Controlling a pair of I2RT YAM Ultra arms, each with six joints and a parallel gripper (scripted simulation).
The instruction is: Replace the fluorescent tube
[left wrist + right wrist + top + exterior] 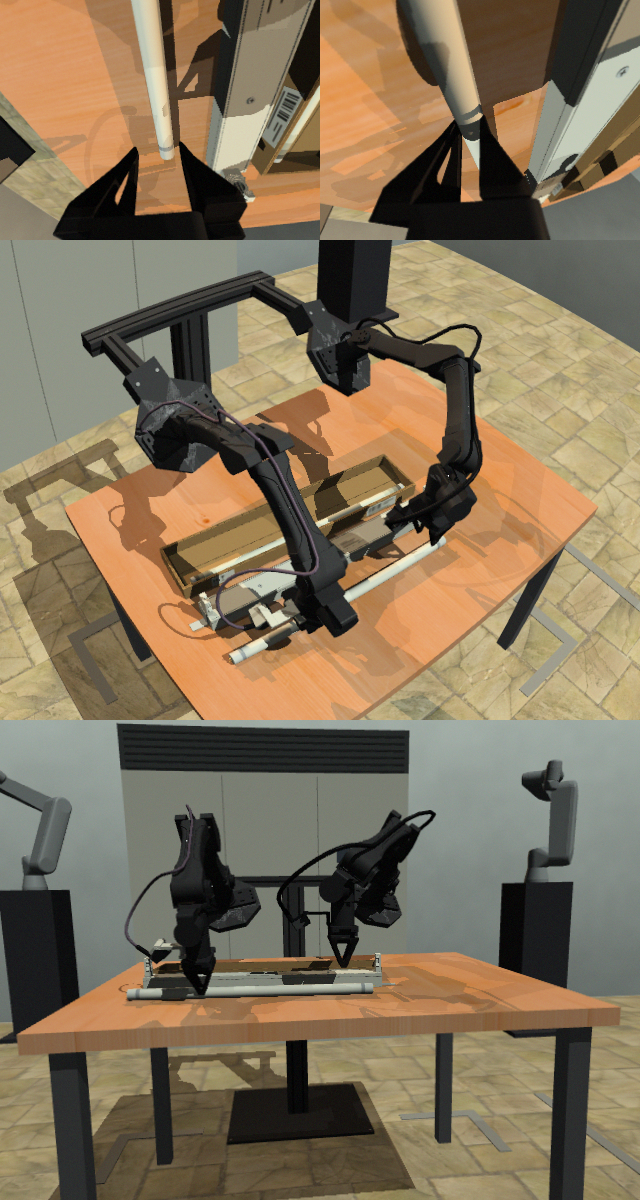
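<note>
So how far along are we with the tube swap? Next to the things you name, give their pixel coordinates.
The old tube (248, 554) (301, 125) looks already laid in the carton (174, 573) (222, 964) (260, 165) (600, 140). The right fingers (305, 624) (201, 991) grip the LED tube (387, 573) (289, 989) (155, 75) (455, 75), in front of the fixture (263, 585) (361, 976) (240, 130) (600, 100); the left (435, 541) (343, 964) (159, 147) are open. Left: lock it in, white side up, release and move clear.

stone-tile flr (527, 338) (465, 1174), pale grey bkgd wall (454, 833).
</note>
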